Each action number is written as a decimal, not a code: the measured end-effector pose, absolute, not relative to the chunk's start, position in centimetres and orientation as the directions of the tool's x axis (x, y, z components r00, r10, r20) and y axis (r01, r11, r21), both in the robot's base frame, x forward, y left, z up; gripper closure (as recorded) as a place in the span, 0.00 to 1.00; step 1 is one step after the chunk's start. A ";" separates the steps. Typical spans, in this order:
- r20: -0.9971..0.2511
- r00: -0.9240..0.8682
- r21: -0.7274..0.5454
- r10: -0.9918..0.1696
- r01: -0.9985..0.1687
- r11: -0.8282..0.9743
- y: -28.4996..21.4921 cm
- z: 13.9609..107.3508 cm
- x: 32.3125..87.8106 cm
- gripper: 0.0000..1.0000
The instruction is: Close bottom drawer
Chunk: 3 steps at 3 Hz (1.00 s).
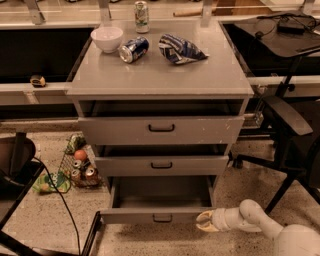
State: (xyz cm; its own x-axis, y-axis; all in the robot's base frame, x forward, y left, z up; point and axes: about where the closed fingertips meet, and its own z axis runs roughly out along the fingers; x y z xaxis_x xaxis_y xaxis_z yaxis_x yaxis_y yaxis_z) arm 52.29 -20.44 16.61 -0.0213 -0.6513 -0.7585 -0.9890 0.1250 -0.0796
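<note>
The grey cabinet point(160, 80) has three drawers. The bottom drawer point(157, 216) is pulled far out, showing a plain grey inside and a small dark loop handle point(162, 218) on its short front panel. My gripper point(204, 221) is low at the right end of that front panel, with its cream fingertips point(206, 216) at or touching the panel's right edge. The white arm point(255, 220) reaches in from the lower right. The middle drawer point(161, 165) and the tall top drawer point(161, 130) stand slightly out.
A white bowl point(107, 38), a lying can point(133, 49), an upright can point(141, 10) and a crumpled chip bag point(180, 49) sit on the cabinet top. A wire basket with cans and fruit point(79, 165) lies on the floor at left. An office chair point(292, 140) stands at right. A cable point(60, 200) crosses the floor.
</note>
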 end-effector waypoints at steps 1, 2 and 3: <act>-0.786 -0.026 -0.133 -0.618 -0.969 0.210 -21.3 16.9 54.7 0.66; -0.788 -0.027 -0.136 -0.616 -0.967 0.216 -21.4 17.0 54.7 0.43; -0.816 -0.038 -0.163 -0.577 -0.942 0.293 -22.3 17.6 56.6 0.20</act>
